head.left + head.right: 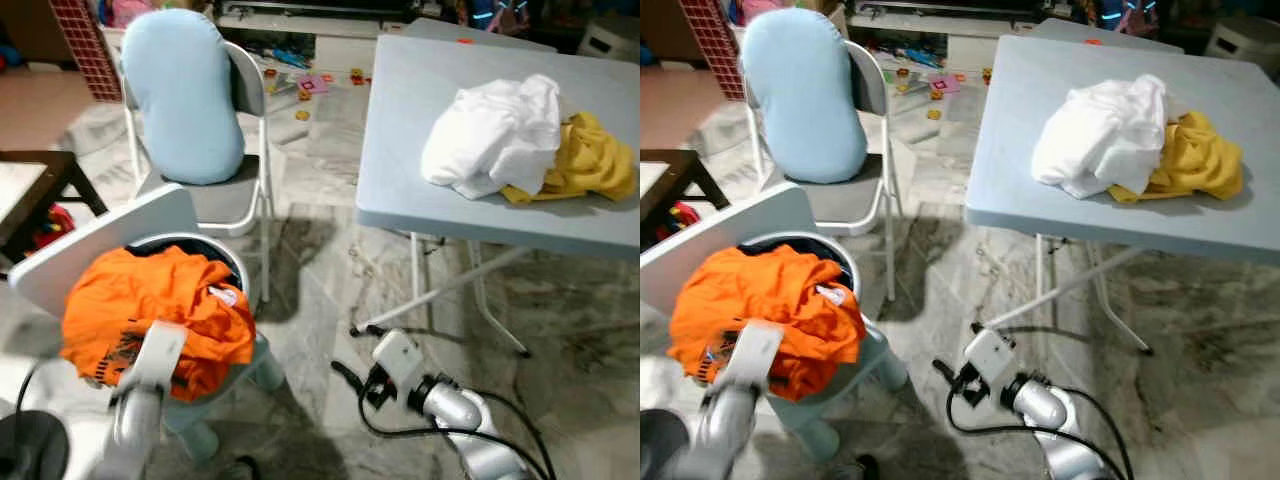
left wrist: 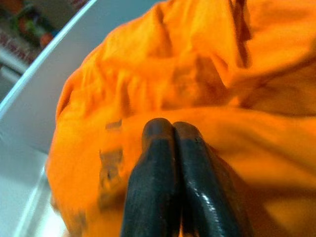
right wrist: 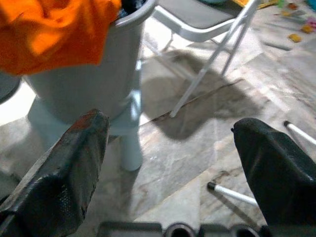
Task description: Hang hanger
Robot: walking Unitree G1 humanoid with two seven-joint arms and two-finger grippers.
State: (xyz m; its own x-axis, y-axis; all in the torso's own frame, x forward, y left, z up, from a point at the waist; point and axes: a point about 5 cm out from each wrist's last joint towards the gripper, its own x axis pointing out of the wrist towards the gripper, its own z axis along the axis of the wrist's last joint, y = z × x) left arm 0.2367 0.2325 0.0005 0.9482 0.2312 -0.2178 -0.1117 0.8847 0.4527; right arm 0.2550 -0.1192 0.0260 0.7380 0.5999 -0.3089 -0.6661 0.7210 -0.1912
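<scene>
While the head camera's left eye looks down on a marble floor [image 1: 320,280], an orange shirt [image 1: 150,300] lies heaped over the rim of a pale grey bin [image 1: 215,395] with the backrest of a small chair behind it. The left arm [image 1: 140,400] reaches up to that shirt from below. Behind the bin stands a folding chair [image 1: 245,190] with a light blue cushion [image 1: 185,95] leaning on its back. To the right, a grey tabletop [image 1: 420,130] carries a crumpled white garment [image 1: 495,135] touching a yellow one [image 1: 590,160]. No hanger can be made out.

From the right eye, the right hand [image 1: 950,380] hovers high over the floor between bin and table legs [image 1: 1070,280].

Through the left wrist camera, the left hand [image 2: 170,136] has its two black fingers pressed together, their tips against the orange cloth; whether any fabric is pinched between them I cannot tell.

Through the right wrist camera, the right hand's fingers [image 3: 64,168] stand wide apart, holding nothing, pointing toward the bin's base and the chair legs.
</scene>
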